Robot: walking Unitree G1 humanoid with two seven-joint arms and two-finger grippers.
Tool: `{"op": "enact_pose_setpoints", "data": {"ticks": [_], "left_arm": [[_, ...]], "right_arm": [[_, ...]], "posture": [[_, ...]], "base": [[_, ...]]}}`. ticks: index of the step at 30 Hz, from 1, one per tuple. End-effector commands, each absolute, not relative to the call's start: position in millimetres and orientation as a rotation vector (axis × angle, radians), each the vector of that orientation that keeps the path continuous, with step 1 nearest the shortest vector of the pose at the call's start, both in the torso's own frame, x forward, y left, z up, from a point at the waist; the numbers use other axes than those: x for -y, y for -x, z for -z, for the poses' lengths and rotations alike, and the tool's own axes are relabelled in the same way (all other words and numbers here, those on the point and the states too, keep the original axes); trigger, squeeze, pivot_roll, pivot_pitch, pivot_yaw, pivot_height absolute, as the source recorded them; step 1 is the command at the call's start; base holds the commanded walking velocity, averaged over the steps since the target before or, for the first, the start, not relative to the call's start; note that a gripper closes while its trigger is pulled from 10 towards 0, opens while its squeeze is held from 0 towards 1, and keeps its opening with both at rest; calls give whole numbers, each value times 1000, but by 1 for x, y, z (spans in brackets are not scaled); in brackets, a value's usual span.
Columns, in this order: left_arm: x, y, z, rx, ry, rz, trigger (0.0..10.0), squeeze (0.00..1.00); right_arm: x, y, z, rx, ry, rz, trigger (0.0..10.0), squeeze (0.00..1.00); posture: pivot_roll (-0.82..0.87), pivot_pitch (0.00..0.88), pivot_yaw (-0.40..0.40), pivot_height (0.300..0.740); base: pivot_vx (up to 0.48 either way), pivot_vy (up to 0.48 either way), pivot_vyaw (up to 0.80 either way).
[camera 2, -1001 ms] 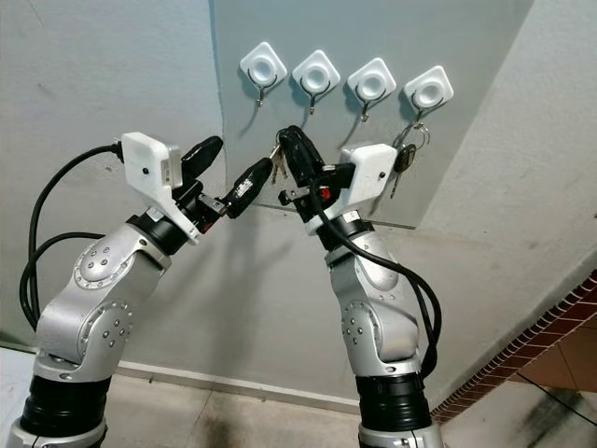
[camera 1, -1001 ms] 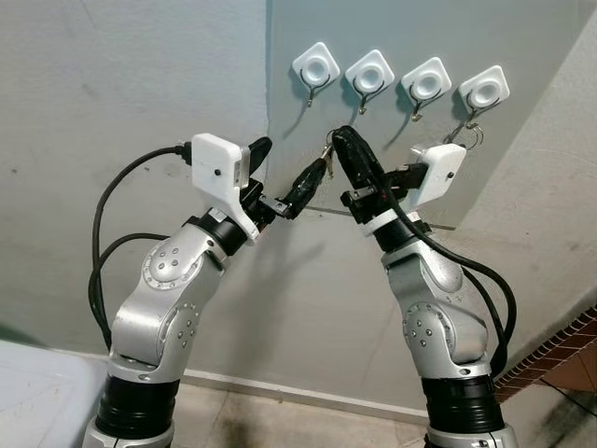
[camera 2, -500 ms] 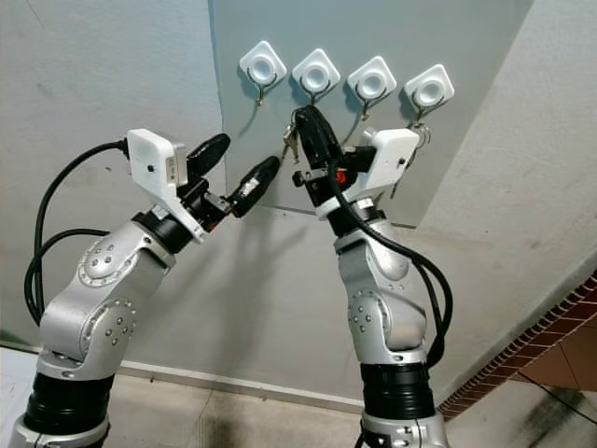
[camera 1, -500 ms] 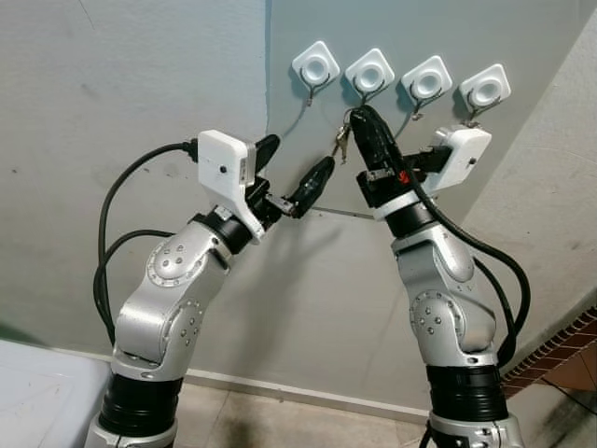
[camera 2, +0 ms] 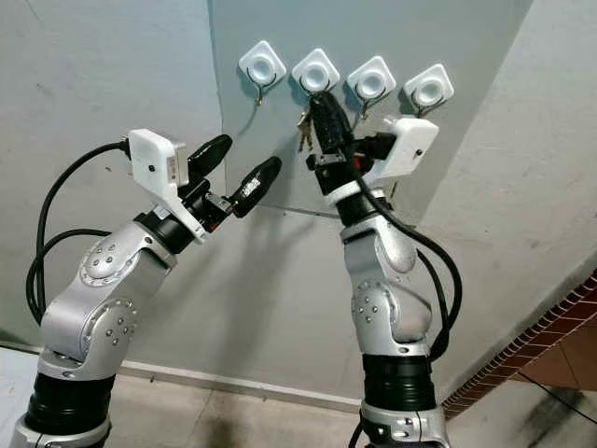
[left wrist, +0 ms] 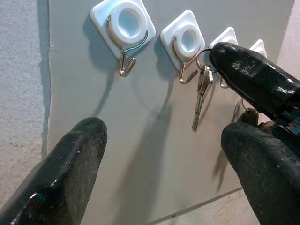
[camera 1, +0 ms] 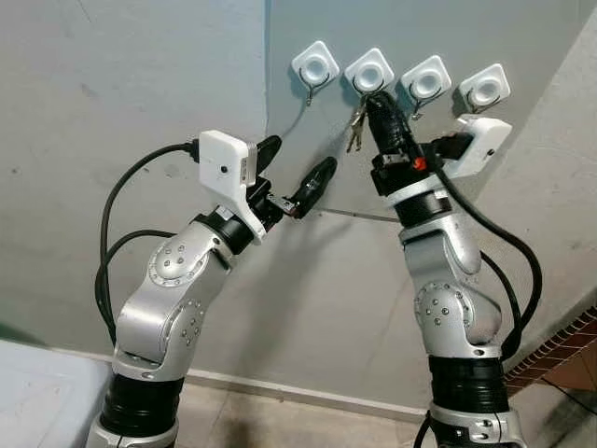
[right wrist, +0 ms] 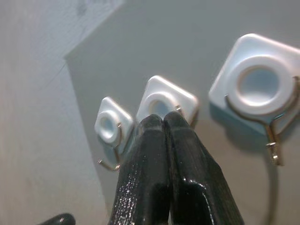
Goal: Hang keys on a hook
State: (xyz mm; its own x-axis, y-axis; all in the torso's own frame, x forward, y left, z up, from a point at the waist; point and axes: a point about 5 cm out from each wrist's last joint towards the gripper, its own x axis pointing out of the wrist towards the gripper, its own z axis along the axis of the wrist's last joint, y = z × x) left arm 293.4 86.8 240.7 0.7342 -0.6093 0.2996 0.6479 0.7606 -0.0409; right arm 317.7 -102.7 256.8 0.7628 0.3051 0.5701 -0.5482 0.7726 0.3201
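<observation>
Four white square hooks sit in a row on the grey wall panel (camera 1: pixel 308 252). My right gripper (camera 1: pixel 376 101) is raised to the second hook (camera 1: pixel 370 71) from the left and is shut on the ring of a small bunch of keys (camera 1: pixel 355 128). In the left wrist view the keys (left wrist: pixel 201 93) dangle from the right fingertip (left wrist: pixel 243 70), with the ring just beside that hook's wire (left wrist: pixel 183 70); I cannot tell whether it is over the wire. My left gripper (camera 1: pixel 299 155) stands open and holds nothing, below the first hook (camera 1: pixel 315 65).
The third hook (camera 1: pixel 426 79) and fourth hook (camera 1: pixel 485 87) lie to the right, the fourth partly behind my right wrist camera (camera 1: pixel 480 140). A brick edge (camera 1: pixel 560 350) runs at the lower right. A white surface (camera 1: pixel 37 392) lies at the lower left.
My right gripper has risen and moved right with the keys, from between the two grippers up to the second hook. The left gripper has stayed open and has barely moved.
</observation>
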Motion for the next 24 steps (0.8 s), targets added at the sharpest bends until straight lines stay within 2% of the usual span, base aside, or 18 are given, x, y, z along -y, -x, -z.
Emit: {"op": "enact_pose_setpoints", "data": {"ticks": [1,19,24], "left_arm": [[-83,-291,-249,303,140,717,10000,0],[-84,-291,-253,313,149,708,10000,0],[-84,-291,-253,312,153,708,10000,0]], "right_arm": [[104,-320,-264,527,-534,-474,10000,0],[99,-326,-256,449,-547,-469,10000,0],[97,-324,-260,488,-468,-482,10000,0]], "posture": [[31,0,-33,732],[36,0,-36,732],[36,0,-37,732]], "base": [[0,0,0],[0,0,0],[0,0,0]]}}
